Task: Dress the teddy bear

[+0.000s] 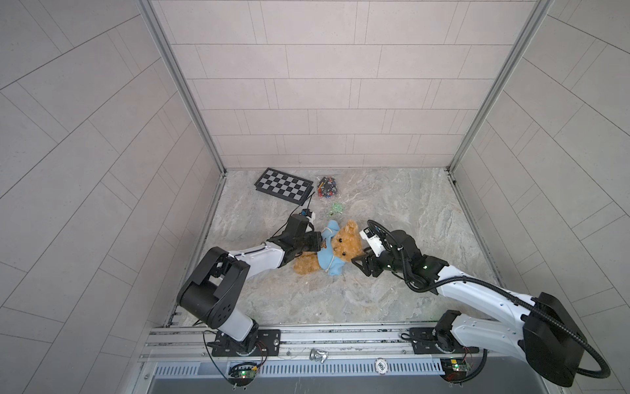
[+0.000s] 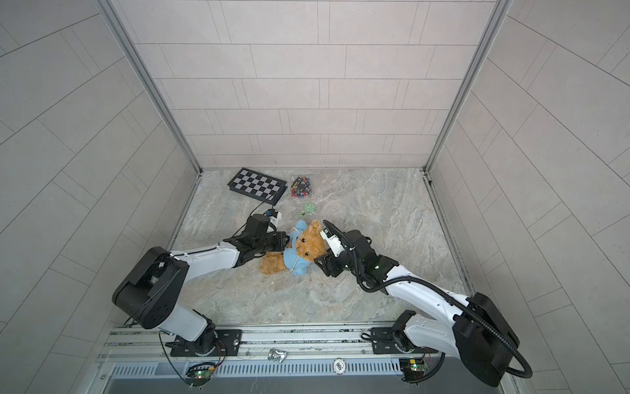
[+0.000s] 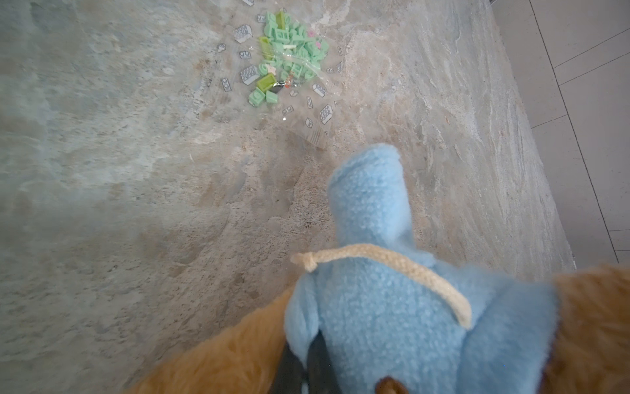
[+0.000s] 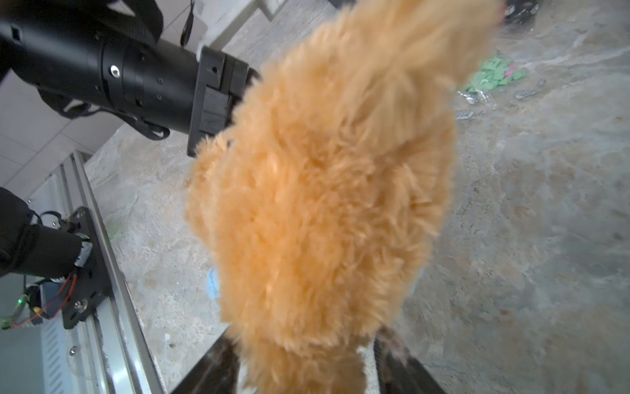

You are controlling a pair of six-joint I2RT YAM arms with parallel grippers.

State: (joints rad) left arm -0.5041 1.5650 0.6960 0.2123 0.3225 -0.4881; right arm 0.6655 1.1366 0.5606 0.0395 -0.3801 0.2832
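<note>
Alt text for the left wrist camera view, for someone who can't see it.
Close up, the left gripper, jaws shut, pinches a light blue hoodie on a golden-brown teddy bear; a cream drawstring lies across the hoodie. Beyond, a clear bag of green bricks lies on the marbled table.

Teddy bear point(image 1: 344, 244) centred.
In hoodie point(image 1: 328, 255), between left gripper point(image 1: 319, 243) and right gripper point(image 1: 358, 264); chessboard point(image 1: 283, 186) and bag of parts point(image 1: 327, 187) lie behind.
</note>
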